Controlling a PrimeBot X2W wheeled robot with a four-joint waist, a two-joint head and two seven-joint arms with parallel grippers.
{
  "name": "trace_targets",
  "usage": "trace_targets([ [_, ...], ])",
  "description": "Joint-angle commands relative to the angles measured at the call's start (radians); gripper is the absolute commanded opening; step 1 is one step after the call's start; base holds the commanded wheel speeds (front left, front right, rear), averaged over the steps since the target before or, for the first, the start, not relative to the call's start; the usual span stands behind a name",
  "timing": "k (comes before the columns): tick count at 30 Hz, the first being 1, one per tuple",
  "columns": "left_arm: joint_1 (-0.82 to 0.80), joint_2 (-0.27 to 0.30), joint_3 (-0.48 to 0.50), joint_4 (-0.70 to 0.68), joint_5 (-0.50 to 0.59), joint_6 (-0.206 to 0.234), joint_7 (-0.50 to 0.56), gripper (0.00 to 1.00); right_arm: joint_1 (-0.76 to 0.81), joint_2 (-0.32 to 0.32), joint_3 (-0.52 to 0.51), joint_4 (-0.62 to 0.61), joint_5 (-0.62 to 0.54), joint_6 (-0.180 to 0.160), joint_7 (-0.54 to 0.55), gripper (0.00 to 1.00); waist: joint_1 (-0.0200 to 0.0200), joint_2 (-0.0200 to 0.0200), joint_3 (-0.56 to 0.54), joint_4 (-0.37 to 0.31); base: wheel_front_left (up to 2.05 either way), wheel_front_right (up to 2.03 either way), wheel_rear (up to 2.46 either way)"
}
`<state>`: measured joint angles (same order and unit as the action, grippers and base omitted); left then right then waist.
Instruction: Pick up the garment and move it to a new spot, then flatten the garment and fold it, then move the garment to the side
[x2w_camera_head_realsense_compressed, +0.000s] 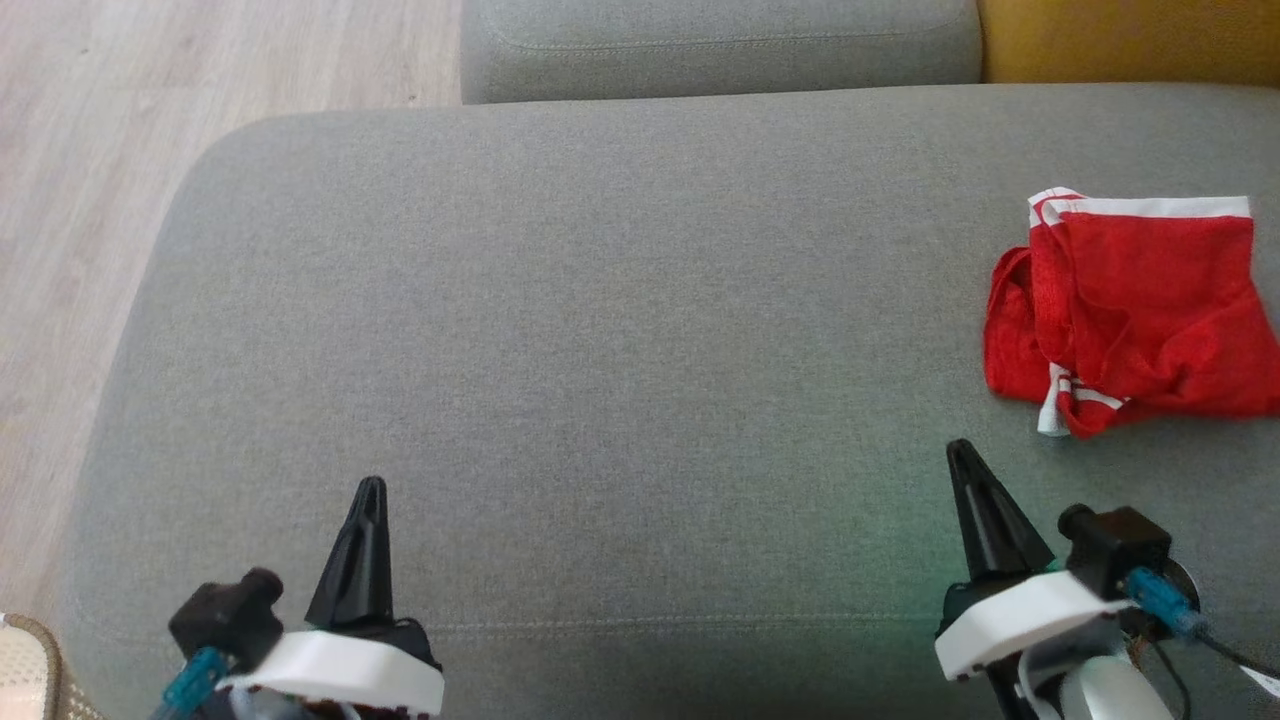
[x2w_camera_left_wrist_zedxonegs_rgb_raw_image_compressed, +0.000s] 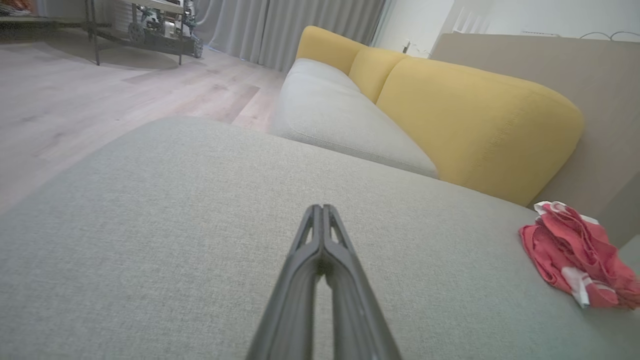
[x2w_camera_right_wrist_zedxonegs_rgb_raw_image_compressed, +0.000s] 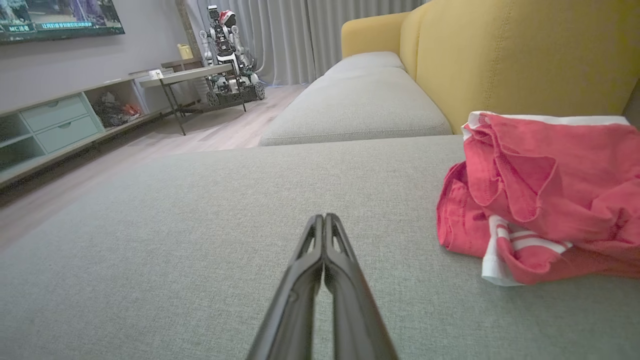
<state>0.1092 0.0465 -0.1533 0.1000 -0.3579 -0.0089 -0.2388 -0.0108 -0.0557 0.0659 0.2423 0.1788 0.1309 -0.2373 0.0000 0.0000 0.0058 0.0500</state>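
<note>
**Roughly folded red fabric garment (x2w_camera_head_realsense_compressed: 1140, 310) with white trim, lying on the right part of a broad grey woven seat cushion (x2w_camera_head_realsense_compressed: 600, 300)**

Shows the garment lying loose on top of the seat cushion, close to its right edge and nearer its far side than its near side. Partly cut off by the frame in the head view.

Shows the left pincer (x2w_camera_head_realsense_compressed: 369, 487), long dark fingers pressed together at the tips and holding nothing, over the cushion's near-left part and well apart from the garment. Shows the right pincer (x2w_camera_head_realsense_compressed: 960, 447), likewise fully closed and empty, over the cushion's near-right part, near the garment but not touching it.

Looks light, soft and limp. Likely to sag and fall open when lifted. Nothing fragile or slippery about it. Probably best taken by pinching a raised fold or the straight white band (x2w_camera_head_realsense_compressed: 1150, 207), seemingly its firmest edge.

Lies with that white band parallel to the cushion's far edge. Seems to have its long axis across the cushion from left to right. Too folded up to tell the true length. Striped white hem turned toward the cushion's near edge.
</note>
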Motion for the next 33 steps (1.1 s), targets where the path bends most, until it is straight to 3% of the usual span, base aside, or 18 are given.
trace_targets([
  [1,-0.044,0.006,0.008,-0.029,-0.020,-0.005,0.002,0.00,-0.044,-0.005,-0.006,-0.033,0.025,0.000,0.005,0.00,0.0000,0.0000,0.000,0.000,0.00,0.00,0.00],
  [33,-0.094,0.024,0.056,0.023,-0.390,-0.040,0.081,0.00,-0.058,-0.016,-0.035,-0.023,0.440,0.000,0.087,0.00,0.0000,0.0000,-0.001,-0.014,0.00,0.00,0.00],
])
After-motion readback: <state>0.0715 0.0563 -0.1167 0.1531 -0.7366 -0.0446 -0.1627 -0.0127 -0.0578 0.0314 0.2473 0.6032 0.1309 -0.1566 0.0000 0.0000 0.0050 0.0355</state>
